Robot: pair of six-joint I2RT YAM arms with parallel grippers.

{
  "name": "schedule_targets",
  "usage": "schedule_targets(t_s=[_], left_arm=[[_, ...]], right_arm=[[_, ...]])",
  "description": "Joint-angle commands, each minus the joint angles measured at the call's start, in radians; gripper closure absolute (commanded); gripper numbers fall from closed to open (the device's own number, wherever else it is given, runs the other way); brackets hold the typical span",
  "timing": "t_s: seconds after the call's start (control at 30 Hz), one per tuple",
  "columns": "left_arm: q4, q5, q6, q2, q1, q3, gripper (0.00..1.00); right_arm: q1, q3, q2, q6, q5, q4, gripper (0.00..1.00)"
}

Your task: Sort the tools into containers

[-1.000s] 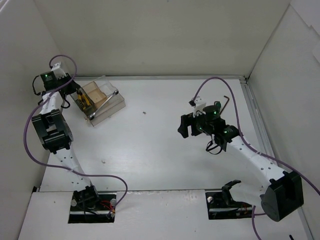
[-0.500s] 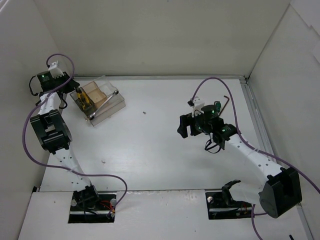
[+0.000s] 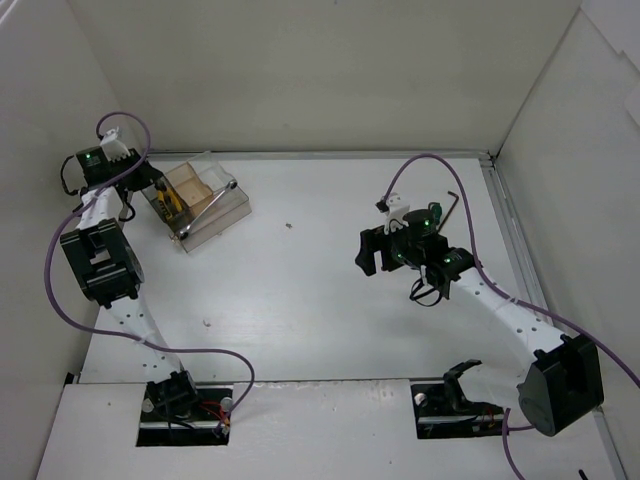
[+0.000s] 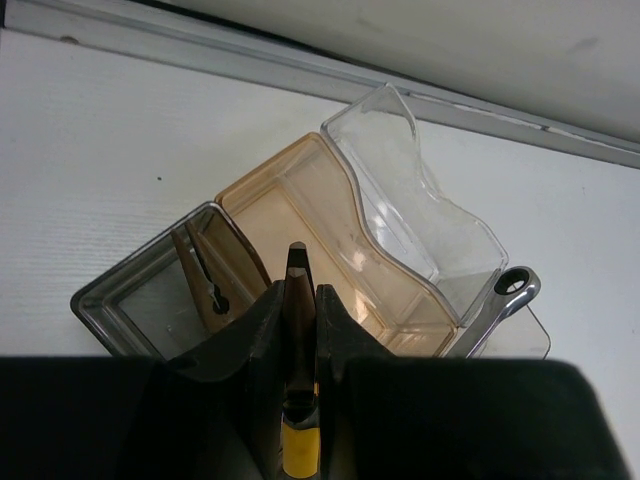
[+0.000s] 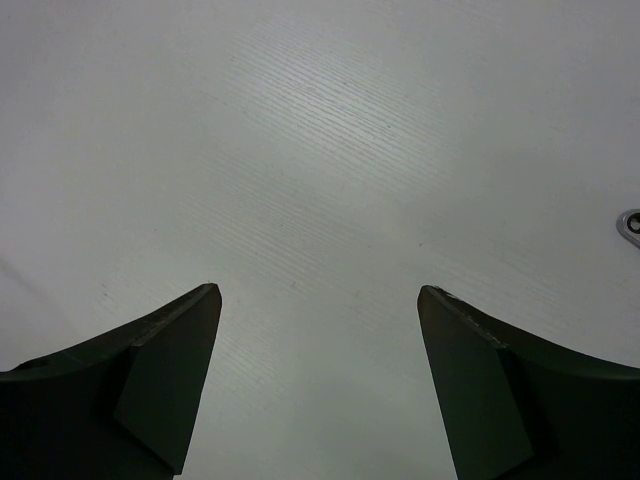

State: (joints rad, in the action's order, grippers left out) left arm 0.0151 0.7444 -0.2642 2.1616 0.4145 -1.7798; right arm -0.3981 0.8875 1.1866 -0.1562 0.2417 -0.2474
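Where the left arm reaches to the far left corner of the table, its gripper is clenched on the pliers, the fingers pressed against both sides of the tool. The yellow handle sits low between them and the metal nose projects forward. The nose hangs over the tray, above the wall dividing the grey compartment from the tan compartment; whether it touches that wall cannot be told. A clear compartment lies beyond the tan one. The wrench lies diagonally across the tray, with its ring end past the right-hand rim. The right gripper hangs over bare table right of centre, well apart from the tray, released and grasping nothing. The hex key lies on the table near the far right edge, just beyond the right arm. A small silver object shows at the edge of the right wrist view; it cannot be identified.
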Motion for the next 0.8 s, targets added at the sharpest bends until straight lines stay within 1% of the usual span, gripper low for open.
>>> schedule_targets(t_s=[0.0, 0.23, 0.27, 0.3, 0.4, 0.43, 0.47, 0.53, 0.6, 0.7, 0.77], left_arm=[[-0.067, 0.038, 0.014, -0.080, 0.010, 0.003, 1.00], [-0.076, 0.049, 0.000, -0.068, 0.010, 0.002, 0.99], [-0.076, 0.044, 0.002, -0.066, 0.010, 0.000, 0.94], [-0.072, 0.030, 0.003, -0.068, 0.010, 0.000, 0.92], [-0.058, 0.004, 0.011, -0.071, 0.010, -0.004, 0.77], [-0.053, -0.003, 0.011, -0.069, 0.010, -0.003, 0.65], [-0.050, -0.013, 0.011, -0.071, 0.010, -0.003, 0.60], [-0.047, -0.034, 0.014, -0.074, 0.010, 0.002, 0.53], [-0.044, -0.042, 0.011, -0.075, 0.010, 0.003, 0.51], [-0.040, -0.057, 0.003, -0.089, 0.010, 0.003, 0.40], [-0.035, -0.082, -0.001, -0.118, 0.010, 0.005, 0.38]], right_arm=[[0.005, 0.053, 0.001, 0.007, -0.007, 0.042, 0.23], [0.007, 0.050, 0.008, 0.006, -0.006, 0.040, 0.22], [0.002, 0.048, 0.008, 0.001, -0.005, 0.040, 0.22], [0.005, 0.051, 0.008, 0.003, -0.005, 0.040, 0.22], [0.005, 0.051, -0.001, 0.007, -0.016, 0.040, 0.22], [0.005, 0.053, -0.001, 0.009, -0.024, 0.040, 0.22], [0.004, 0.054, -0.001, 0.009, -0.028, 0.042, 0.22], [0.005, 0.056, -0.002, 0.009, -0.033, 0.040, 0.22], [0.007, 0.060, -0.004, 0.003, -0.038, 0.042, 0.22], [0.010, 0.065, -0.004, -0.014, -0.056, 0.037, 0.22], [0.021, 0.073, -0.008, -0.025, -0.068, 0.037, 0.22]])
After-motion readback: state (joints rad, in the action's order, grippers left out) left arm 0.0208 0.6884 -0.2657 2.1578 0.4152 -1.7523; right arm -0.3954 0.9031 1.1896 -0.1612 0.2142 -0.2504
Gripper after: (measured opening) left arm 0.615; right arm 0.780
